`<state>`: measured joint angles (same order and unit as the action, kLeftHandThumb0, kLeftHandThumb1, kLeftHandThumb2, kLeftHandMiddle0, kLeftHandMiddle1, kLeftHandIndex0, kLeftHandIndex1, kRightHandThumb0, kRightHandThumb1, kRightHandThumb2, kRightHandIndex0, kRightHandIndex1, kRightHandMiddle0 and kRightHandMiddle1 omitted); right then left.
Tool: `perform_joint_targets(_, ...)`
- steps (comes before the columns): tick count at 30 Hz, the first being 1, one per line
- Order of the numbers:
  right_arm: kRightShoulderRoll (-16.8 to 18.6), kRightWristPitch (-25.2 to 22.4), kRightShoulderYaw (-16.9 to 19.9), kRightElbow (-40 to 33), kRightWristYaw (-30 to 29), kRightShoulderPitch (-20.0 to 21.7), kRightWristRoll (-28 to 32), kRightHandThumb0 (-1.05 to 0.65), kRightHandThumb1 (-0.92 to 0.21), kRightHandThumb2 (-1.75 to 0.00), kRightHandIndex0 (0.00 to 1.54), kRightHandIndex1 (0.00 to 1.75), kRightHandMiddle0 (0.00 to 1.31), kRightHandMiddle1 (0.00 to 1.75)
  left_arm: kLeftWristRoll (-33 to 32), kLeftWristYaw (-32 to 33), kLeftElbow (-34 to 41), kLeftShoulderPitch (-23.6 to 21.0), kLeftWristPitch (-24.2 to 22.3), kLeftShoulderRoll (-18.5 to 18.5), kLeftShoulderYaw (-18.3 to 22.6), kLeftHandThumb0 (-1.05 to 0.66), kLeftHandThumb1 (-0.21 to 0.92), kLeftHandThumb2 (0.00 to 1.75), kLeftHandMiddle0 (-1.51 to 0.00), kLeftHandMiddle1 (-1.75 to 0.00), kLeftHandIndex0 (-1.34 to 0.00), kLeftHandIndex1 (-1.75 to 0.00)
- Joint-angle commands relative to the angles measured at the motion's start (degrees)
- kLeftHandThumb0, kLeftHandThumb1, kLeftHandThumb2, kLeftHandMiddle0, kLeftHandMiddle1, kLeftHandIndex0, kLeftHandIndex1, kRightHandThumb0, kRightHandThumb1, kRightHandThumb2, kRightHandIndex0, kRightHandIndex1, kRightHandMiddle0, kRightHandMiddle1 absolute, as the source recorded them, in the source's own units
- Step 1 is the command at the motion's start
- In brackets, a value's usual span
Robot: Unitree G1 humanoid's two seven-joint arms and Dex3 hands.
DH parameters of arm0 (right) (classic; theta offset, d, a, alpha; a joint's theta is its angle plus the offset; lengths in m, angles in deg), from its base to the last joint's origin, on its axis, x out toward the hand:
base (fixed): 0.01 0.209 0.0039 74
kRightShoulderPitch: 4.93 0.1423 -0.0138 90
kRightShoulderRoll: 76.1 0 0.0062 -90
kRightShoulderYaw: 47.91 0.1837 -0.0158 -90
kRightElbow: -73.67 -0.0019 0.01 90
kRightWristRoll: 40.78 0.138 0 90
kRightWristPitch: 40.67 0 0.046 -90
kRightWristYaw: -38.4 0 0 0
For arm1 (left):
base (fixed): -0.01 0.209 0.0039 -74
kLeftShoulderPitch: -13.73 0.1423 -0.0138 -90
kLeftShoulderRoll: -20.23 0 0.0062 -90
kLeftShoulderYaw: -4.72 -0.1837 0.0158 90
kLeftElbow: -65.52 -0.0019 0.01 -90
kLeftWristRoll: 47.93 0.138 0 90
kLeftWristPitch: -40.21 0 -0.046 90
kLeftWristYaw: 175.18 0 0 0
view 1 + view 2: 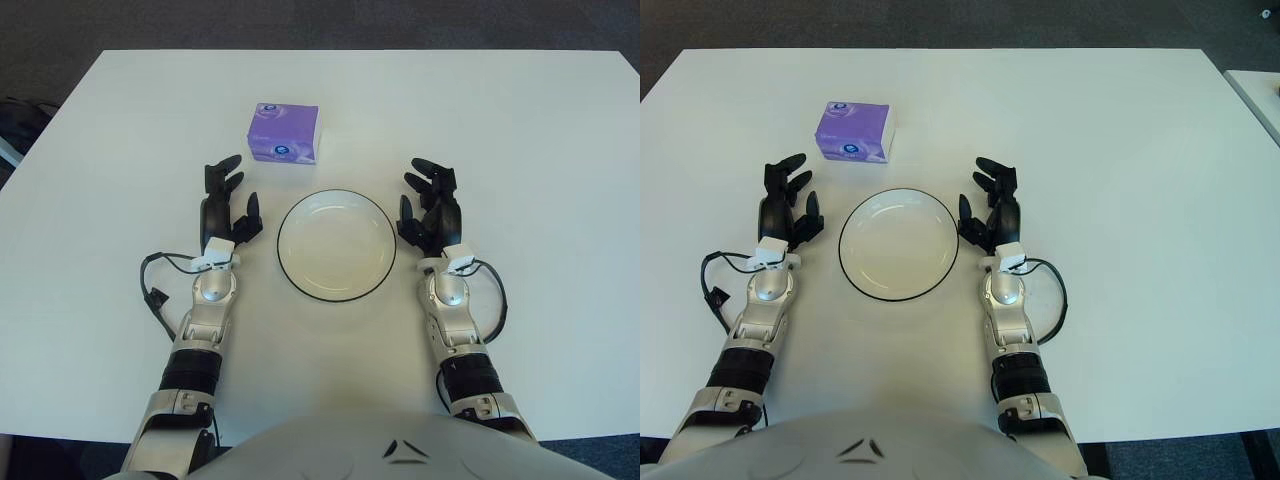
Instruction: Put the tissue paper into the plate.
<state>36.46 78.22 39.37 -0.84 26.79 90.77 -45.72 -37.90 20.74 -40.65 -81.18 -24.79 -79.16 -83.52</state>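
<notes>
A purple tissue pack (284,133) lies on the white table (520,120), beyond the plate and a little to its left. The white plate (337,245) with a dark rim is empty in the middle, near me. My left hand (226,200) shows just left of the plate, fingers spread, holding nothing, a short way nearer than the tissue pack. My right hand (432,205) is just right of the plate, fingers also spread and empty.
A black cable (158,275) loops beside my left wrist and another (495,300) beside my right wrist. The table's far edge meets dark floor (320,25). A pale surface (1260,90) shows at the far right.
</notes>
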Motion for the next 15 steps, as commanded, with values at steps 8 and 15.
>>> perform_joint_targets(8,1.47,-0.44,-0.05,4.14,-0.22,-2.22,0.46,-0.45,-0.74,-0.75,0.33,0.86,0.04,1.09,1.31,-0.07,-6.87,3.25,2.22,1.22,0.13,-0.67,0.92,0.74,-0.29,-0.67,0.00,-0.99)
perform_joint_targets(15,1.93,-0.70,-0.24,5.27,-0.91,-1.68,0.28,-0.44,-0.74,-0.76,0.34,0.87,0.04,1.09,1.61,-2.06,-0.09,1.74,-1.35,4.55,1.55,-0.66,0.92,0.73,-0.28,-0.67,0.00,-0.96)
